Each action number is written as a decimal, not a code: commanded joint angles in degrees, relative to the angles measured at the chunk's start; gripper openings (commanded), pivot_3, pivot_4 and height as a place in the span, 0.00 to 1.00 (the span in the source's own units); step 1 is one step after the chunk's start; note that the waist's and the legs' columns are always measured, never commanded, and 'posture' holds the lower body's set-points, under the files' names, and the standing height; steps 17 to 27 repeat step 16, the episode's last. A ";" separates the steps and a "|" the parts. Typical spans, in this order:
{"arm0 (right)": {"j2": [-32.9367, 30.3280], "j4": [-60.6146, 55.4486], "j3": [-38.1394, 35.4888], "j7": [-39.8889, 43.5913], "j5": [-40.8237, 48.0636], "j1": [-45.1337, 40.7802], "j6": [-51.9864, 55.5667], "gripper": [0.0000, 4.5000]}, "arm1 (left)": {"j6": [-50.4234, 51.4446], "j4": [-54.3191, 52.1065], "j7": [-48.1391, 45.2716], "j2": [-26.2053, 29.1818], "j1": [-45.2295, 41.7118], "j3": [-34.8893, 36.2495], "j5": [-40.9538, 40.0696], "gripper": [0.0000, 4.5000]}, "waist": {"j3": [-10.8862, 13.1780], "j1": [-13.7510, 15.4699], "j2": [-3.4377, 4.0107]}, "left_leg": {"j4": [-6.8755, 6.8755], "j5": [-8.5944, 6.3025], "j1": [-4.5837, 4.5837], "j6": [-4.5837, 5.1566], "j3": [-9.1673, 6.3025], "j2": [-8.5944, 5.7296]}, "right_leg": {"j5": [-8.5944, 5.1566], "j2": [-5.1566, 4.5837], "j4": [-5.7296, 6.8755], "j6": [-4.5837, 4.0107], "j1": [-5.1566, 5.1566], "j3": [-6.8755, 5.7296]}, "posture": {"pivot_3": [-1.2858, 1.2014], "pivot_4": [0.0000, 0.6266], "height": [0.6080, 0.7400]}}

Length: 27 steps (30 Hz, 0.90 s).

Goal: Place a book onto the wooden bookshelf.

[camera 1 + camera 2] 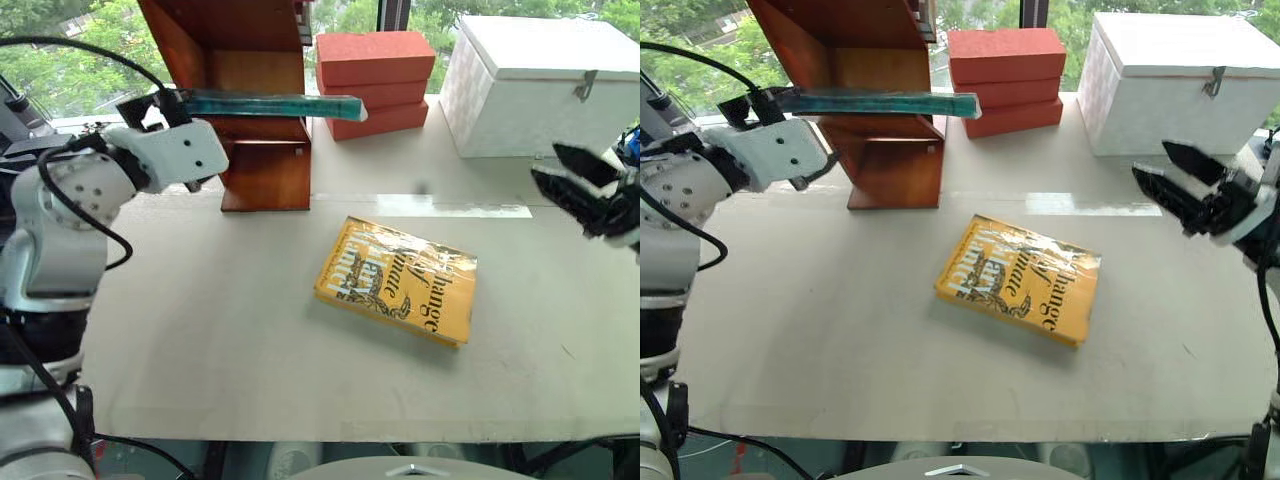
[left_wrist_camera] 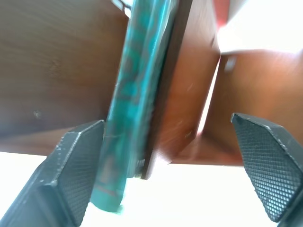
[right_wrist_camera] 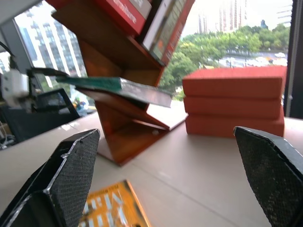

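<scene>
While the teal-green book (image 1: pixel 270 104) lies flat on a low shelf of the wooden bookshelf (image 1: pixel 262 160), its right end juts well past the shelf's edge toward the stacked orange-red bricks (image 1: pixel 376 80). And look at the left claw (image 2: pixel 175 170): its fingers (image 2: pixel 78 165) stand spread wide, released, one pad just beside the book's wrapped spine, the other well apart on the far side. From the head camera that claw sits at the book's left end, level with the shelf, at the far left of the tabletop (image 1: pixel 220 350).

Over on the right, the right claw (image 1: pixel 580 190) hangs above the tabletop's right edge, its black fingers (image 3: pixel 71 175) also parted and holding nothing, pointing across toward the bookshelf and the bricks. Its wrist camera catches the book's shiny plastic wrap and the slanted panels above, with more books leaning on an upper shelf.

Centre stage, the yellow book (image 1: pixel 400 280) with black lettering lies flat and skewed on the tabletop, clear of both claws. Far right, the white box (image 1: pixel 540 80) with its metal latch stands closed beside the bricks, near the window.
</scene>
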 commanded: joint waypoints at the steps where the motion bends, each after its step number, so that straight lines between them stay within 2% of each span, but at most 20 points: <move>1: -1.09 -1.16 -1.98 2.81 -5.34 5.44 -4.85 1.00 | 8.11 -9.56 -1.50 -6.47 4.94 5.34 -13.41 1.00 | 0.00 0.33 0.00 | 0.03 0.00 0.00 0.00 0.01 -0.01 | 0.00 -0.01 0.01 0.01 0.00 0.00 | 0.52 0.24 1.00; 3: -0.94 0.01 -0.43 4.53 -11.42 10.95 -9.49 1.00 | 12.45 -12.32 -6.23 -9.80 13.24 6.52 -22.71 1.00 | -0.03 0.35 0.04 | 0.06 0.00 0.05 0.00 0.01 -0.01 | 0.00 0.00 0.04 0.00 0.03 0.01 | 0.52 0.24 1.00; 7: 0.48 2.29 1.21 6.54 -18.83 17.71 -17.14 1.00 | 17.15 -14.85 -8.67 -12.24 24.17 7.30 -30.67 1.00 | -0.03 -0.25 0.01 | 0.03 0.00 0.22 0.00 0.05 0.02 | -0.02 0.03 0.16 -0.02 0.04 0.04 | 0.52 0.24 1.00; 10: 2.17 4.35 1.77 7.29 -22.68 22.81 -21.75 1.00 | 15.98 -13.90 -5.40 -15.66 31.25 4.09 -28.50 1.00 | -0.08 -0.29 0.08 | 0.13 0.02 0.30 0.00 0.01 0.02 | -0.27 0.06 0.23 -0.05 0.08 0.04 | 0.52 0.24 1.00; 15: 3.92 6.37 2.80 8.10 -26.37 27.16 -26.78 1.00 | 10.54 -10.83 -2.91 -19.46 37.75 1.61 -26.98 1.00 | -0.18 -0.45 0.12 | 0.34 0.02 0.55 -0.01 0.06 0.01 | -0.26 0.01 0.26 -0.05 0.33 0.08 | 0.52 0.24 1.00; 27: 4.10 6.55 2.79 8.05 -26.44 27.44 -27.16 1.00 | 9.83 -10.40 -2.59 -19.90 38.38 1.48 -26.94 1.00 | -0.18 -0.45 0.12 | 0.35 0.01 0.57 -0.01 0.07 0.01 | -0.26 0.00 0.26 -0.05 0.35 0.10 | 0.52 0.24 1.00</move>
